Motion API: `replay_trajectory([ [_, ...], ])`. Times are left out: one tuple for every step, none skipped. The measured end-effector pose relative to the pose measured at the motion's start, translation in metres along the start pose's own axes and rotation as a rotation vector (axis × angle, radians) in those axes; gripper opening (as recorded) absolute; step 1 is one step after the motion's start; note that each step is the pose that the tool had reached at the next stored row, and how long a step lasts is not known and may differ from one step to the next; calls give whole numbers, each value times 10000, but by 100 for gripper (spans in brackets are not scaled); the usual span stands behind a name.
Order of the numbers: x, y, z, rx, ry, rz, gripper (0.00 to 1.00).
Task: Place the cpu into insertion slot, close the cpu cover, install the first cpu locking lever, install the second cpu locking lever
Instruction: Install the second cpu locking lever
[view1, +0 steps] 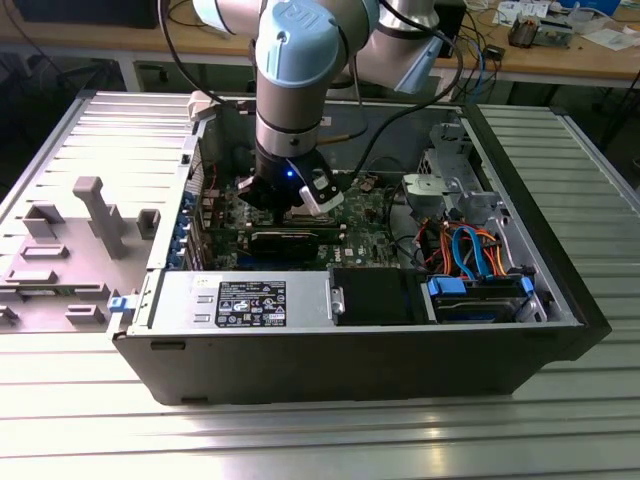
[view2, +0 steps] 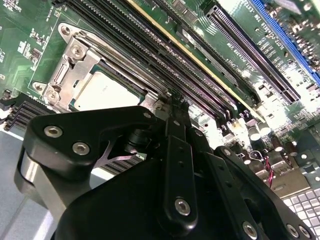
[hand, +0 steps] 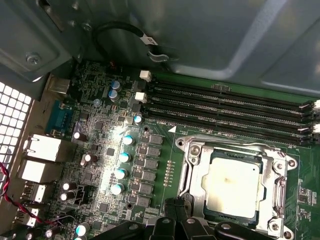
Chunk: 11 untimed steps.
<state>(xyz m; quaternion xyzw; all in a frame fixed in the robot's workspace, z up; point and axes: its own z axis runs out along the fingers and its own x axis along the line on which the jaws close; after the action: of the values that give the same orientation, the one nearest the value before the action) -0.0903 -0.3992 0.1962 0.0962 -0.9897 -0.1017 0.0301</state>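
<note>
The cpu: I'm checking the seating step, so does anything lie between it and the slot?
Nothing visible. The cpu already sits in the slot, with the cover framing it. The hand is beside the socket's edge.

Green motherboard (hand: 100, 150) is seen, dotted with pale blue-topped capacitors (hand: 122, 173) and small dark chips. Dull silver-grey cpu (hand: 232, 185), faintly yellowed at centre, is framed by the silvery cpu cover (hand: 197, 172); in the second wrist view the cpu (view2: 107, 92) is shown pale grey. Black memory slots (hand: 225, 107) lie at 12 o'clock of the cpu. Gripper (view2: 172, 150) is shown matte black with silver screws. Arm (view1: 300, 60) is coloured light blue and grey. Case (view1: 350, 365) is dark grey; orange and blue cables (view1: 475, 250) are seen at 3 o'clock. Table (view1: 300, 440) is ribbed silver.
</note>
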Motion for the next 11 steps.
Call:
replay_trajectory([
  [1, -1, -2, 10, 1, 1, 11],
  [0, 2, 2, 75, 11, 8, 11],
  [-2, 6, 5, 413, 68, 32, 11],
  [-2, 14, 9, 536, 124, 42, 11],
  [-2, 15, 9, 555, 133, 44, 11],
  [-1, 30, -22, 587, 135, 49, 11],
  [-3, 46, -76, 601, 81, 46, 11],
  [-3, 72, -152, 604, 90, 42, 11],
  [0, 94, -217, 604, 89, 44, 11],
  [0, 113, -274, 605, 88, 42, 11],
  [0, 122, -306, 606, 89, 41, 11],
])
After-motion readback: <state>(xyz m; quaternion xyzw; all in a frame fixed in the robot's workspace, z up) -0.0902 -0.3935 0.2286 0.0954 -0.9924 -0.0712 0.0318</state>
